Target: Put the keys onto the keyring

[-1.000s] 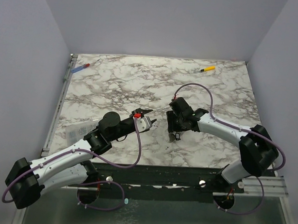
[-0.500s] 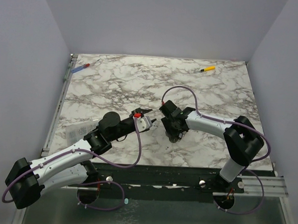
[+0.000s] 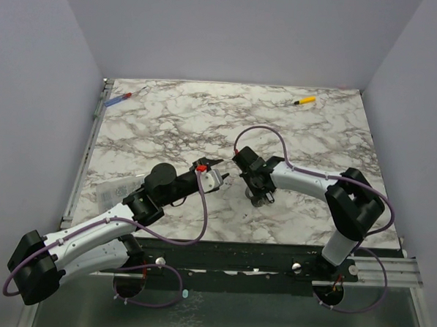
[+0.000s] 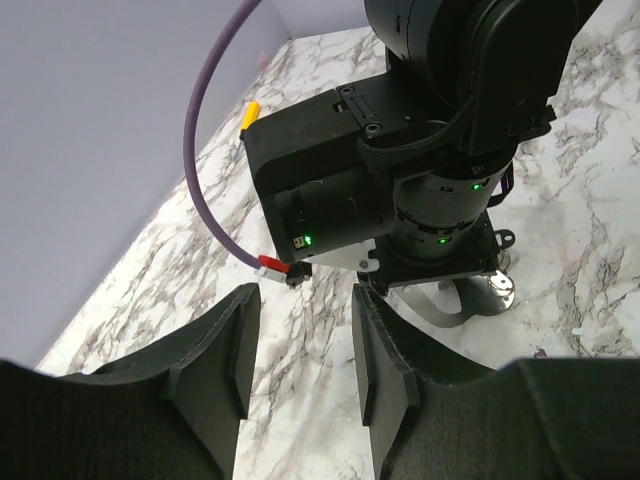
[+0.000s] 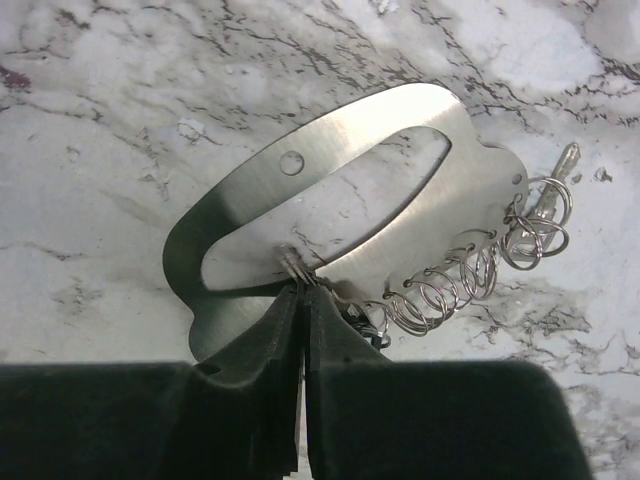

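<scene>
From above, the left pincer (image 3: 215, 163) hangs over the marble bench (image 3: 169, 124) near its middle. Just to its right, the right pincer (image 3: 257, 201) points down at the keys (image 3: 267, 198), which lie on the bench. A yellow-handled tool (image 3: 304, 101) and a blue-and-red tool (image 3: 119, 97) lie far off at the back edge. In the left wrist view that pincer is released and empty, facing the right arm's wrist, with the keys glinting beneath it. In the right wrist view the pincer is clenched on the keyring (image 5: 292, 262), at the edge of a flat slotted steel piece flat on the marble, with a chain of small rings (image 5: 450, 285) beside it.
</scene>
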You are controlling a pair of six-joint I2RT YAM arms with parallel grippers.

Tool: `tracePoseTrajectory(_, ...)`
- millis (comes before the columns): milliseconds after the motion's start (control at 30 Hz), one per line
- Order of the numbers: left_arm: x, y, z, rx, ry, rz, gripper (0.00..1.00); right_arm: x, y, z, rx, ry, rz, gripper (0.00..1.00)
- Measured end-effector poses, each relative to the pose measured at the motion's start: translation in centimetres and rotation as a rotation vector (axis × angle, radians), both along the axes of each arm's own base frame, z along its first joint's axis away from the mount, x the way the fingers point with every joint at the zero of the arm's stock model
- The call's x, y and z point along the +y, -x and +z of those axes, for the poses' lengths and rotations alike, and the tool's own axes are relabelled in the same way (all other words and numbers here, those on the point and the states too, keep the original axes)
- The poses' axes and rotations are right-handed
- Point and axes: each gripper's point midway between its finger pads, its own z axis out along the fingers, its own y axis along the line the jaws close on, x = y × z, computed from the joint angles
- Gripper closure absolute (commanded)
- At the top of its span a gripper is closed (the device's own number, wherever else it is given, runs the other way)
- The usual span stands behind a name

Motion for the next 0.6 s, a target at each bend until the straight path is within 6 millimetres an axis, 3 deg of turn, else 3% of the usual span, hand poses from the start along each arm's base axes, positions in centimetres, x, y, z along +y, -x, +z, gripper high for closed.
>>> tracePoseTrajectory(233,0.0,0.0,0.0,0.0,0.0,0.0,0.53,-0.7,-0.7,0.7,-0.046,0.029,-0.014,0.99)
tracePoseTrajectory(500,0.0,0.0,0.1,-0.001,0.002,0.0,0.53,-1.8,-1.4,4.8,-0.197,-0.033,-0.103,0.99)
tracePoseTrajectory(567,0.0,0.0,0.1,-0.001,0.002,0.0,0.53,-2.7,-1.0,5.4,-0.231,-0.055,-0.146,0.95)
tracePoseTrajectory(600,0.0,0.0,0.1,-0.001,0.002,0.0,0.53,-3.2,-0.7,5.6,-0.244,-0.063,-0.171,0.87)
